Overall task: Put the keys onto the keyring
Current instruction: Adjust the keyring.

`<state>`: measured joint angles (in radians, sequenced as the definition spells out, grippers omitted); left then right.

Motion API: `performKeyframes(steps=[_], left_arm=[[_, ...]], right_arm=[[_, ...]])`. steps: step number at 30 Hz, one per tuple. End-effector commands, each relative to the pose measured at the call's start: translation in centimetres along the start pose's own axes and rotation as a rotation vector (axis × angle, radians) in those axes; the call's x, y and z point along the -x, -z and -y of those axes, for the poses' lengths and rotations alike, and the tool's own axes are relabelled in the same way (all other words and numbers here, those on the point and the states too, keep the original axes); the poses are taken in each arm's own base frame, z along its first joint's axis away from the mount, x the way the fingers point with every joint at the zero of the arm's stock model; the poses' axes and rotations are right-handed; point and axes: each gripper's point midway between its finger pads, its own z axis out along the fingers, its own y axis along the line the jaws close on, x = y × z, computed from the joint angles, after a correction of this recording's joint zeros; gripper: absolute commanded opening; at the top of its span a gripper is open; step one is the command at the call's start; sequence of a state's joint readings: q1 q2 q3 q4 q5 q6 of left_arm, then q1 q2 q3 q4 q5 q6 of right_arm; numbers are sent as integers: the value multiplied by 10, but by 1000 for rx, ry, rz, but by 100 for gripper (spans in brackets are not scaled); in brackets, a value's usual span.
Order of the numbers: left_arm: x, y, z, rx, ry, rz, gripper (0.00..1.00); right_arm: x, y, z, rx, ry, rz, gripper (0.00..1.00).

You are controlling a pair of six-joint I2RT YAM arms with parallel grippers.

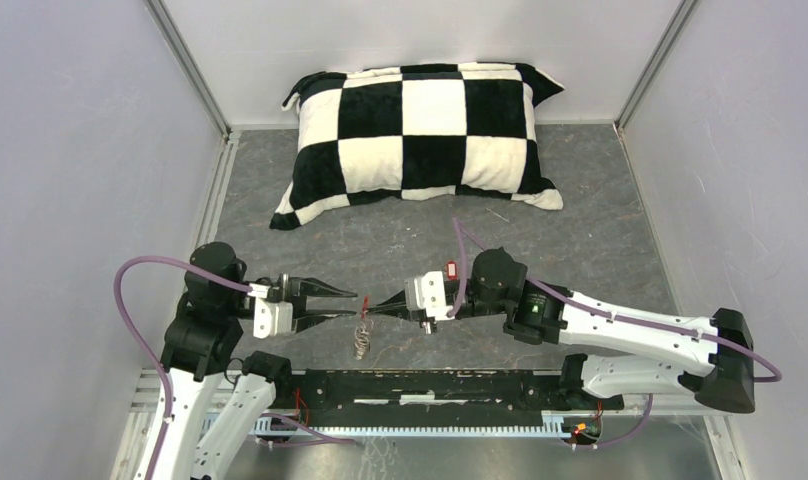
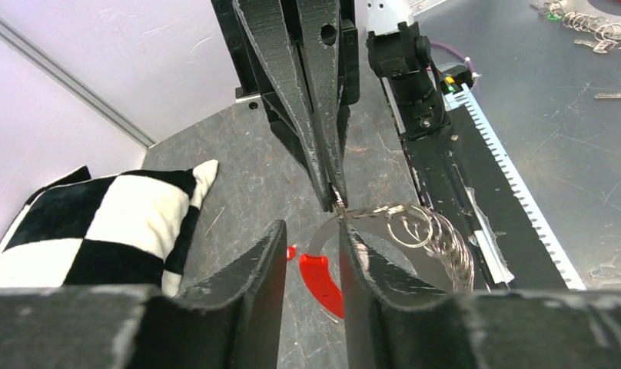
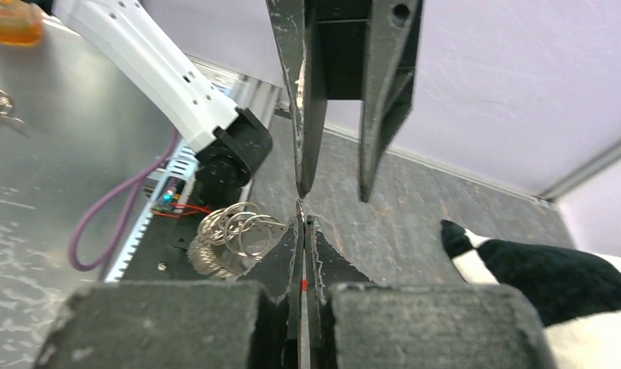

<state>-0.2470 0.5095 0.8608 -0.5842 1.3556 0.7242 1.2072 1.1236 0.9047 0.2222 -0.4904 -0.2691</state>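
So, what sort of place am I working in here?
Probably a lab robot test cell: plain white panel walls on aluminium framing, a grey table enclosed by them, and a checkered pillow lying at the back, apparently a prop.

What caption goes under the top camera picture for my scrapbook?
The left pincer and right pincer face tip to tip, the right pinching a dangling keyring, checkered pillow behind.

The left pincer (image 2: 311, 231), parted, is just short of the red stretch of the keyring (image 2: 323, 280).
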Motion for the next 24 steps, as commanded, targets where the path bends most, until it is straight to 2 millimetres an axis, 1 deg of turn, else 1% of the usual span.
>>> performKeyframes(steps=[1,3,6,7,9,10,12,16,20,22,24], left_arm=[[9,1,14,-44,40,26,35],[7,1,19,-54,55,33,32],[2,1,24,-57,57,33,34],[1,1,25,-57,55,34,36],[-2,0,24,-53,58,27,46],[-3,0,23,-51,57,24,49],[-8,0,19,-37,51,7,51],[-21,1,11,-6,55,-34,51],[-26,1,9,1,58,-47,49],[-27,1,8,4,54,-49,46],[-26,1,8,4,63,-46,41]], right_arm=[[15,10,27,-186,138,18,0],[14,12,27,-209,149,22,0],[13,13,26,-224,156,24,0],[12,12,25,-224,158,26,0],[11,11,24,-228,158,26,0],[11,10,23,-226,159,28,0],[12,8,21,-221,160,36,0],[13,1,19,-210,164,40,0],[13,-4,16,-198,166,40,0],[13,-7,15,-192,166,40,0],[12,-8,14,-189,164,40,0]])
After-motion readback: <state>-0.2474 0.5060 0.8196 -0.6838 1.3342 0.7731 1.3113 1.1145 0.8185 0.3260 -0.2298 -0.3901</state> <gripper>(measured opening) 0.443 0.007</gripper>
